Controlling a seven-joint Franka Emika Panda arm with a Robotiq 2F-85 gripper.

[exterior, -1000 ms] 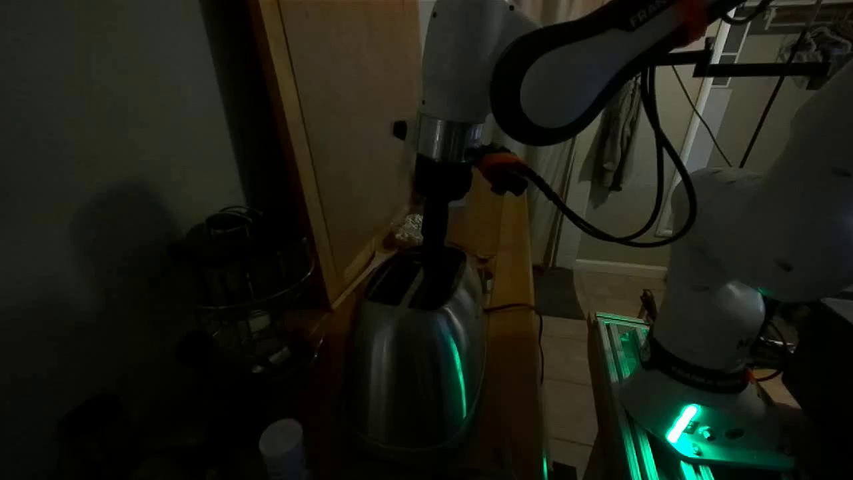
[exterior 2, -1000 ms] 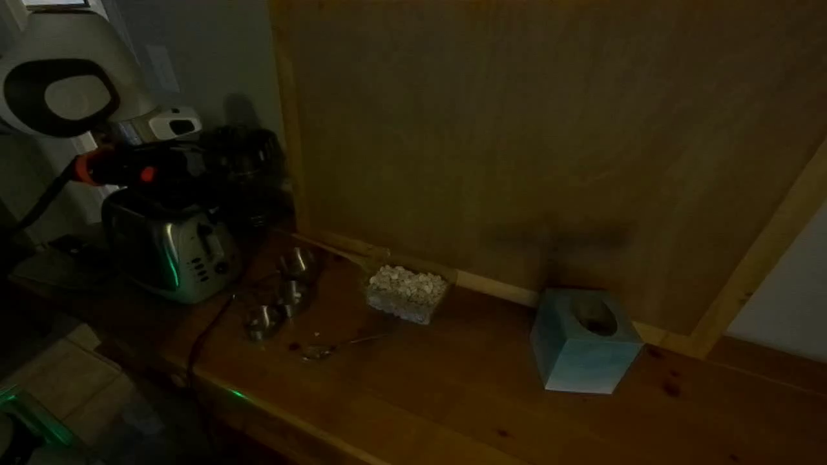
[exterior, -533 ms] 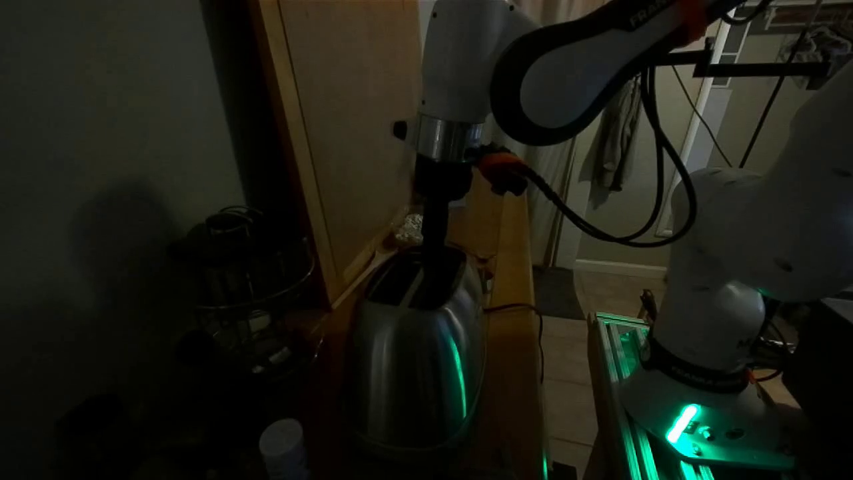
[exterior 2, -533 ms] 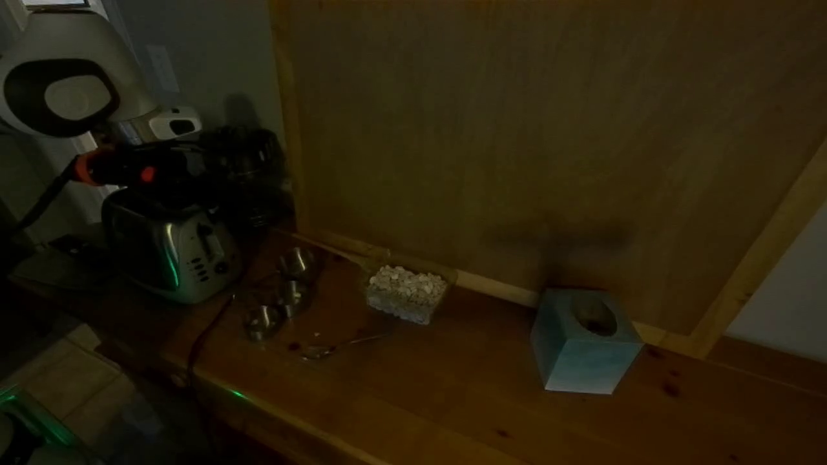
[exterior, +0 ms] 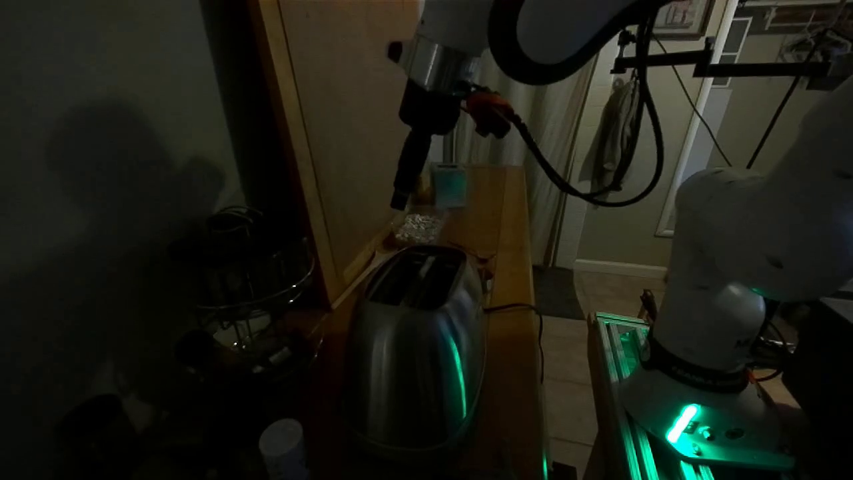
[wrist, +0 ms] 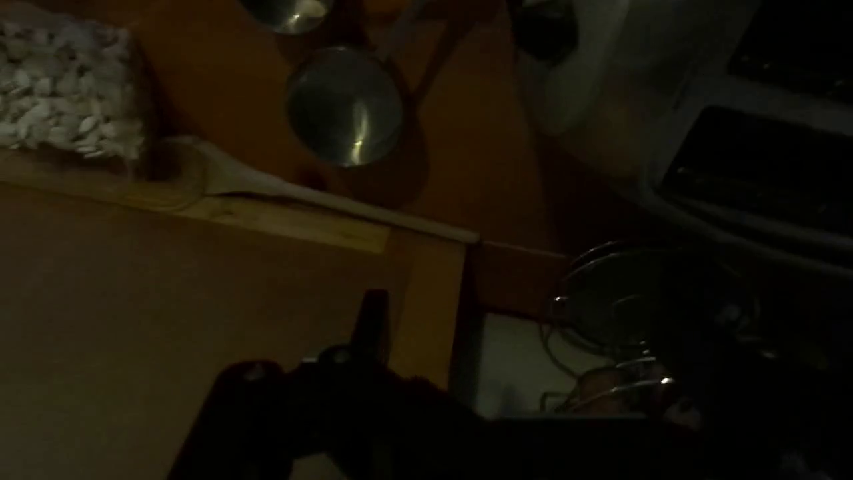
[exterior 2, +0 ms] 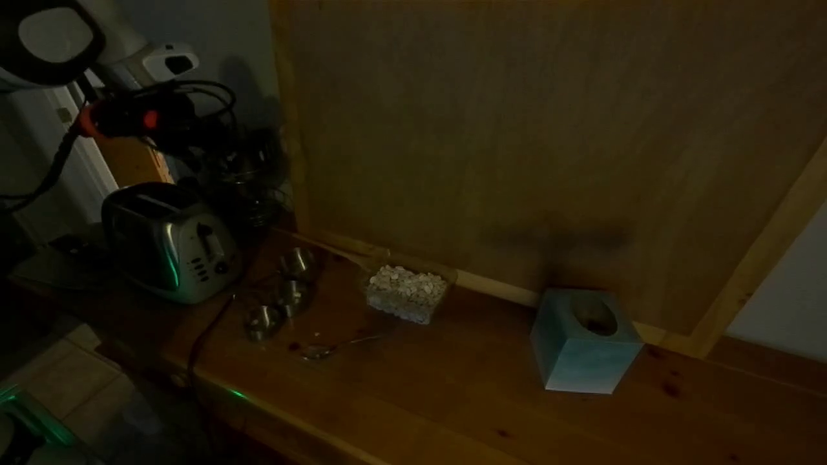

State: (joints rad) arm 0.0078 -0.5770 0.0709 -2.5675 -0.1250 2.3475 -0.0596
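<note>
V. dim; green glare on rounded silver-metal toaster (exterior: pixel 416 360); soft shadow on flat grey wall (exterior: pixel 126 87), left; wrist view murky, poss. blurred.

Gripper (exterior: pixel 400 202): black on black; in the wrist view I made out a single finger (wrist: pixel 373 327), its mate lost in darkness.
Robot arm (exterior 2: pixel 58 35): was cut off by the frame in both exterior views.
Toaster (exterior: pixel 420 373): ran past the wrist view's right edge; its slots (wrist: pixel 760 160) were too dark for me to see into.
Metal cup (wrist: pixel 293 12): sliced by that view's top edge.
Tub (exterior 2: pixel 399 309): cropped there at left; I could not identify its pale pieces (wrist: pixel 66 100).
Wire rack (exterior: pixel 266 303): what it held sank into shadow.
White canister (exterior: pixel 283 447): base fell below an exterior view's bottom edge.
</note>
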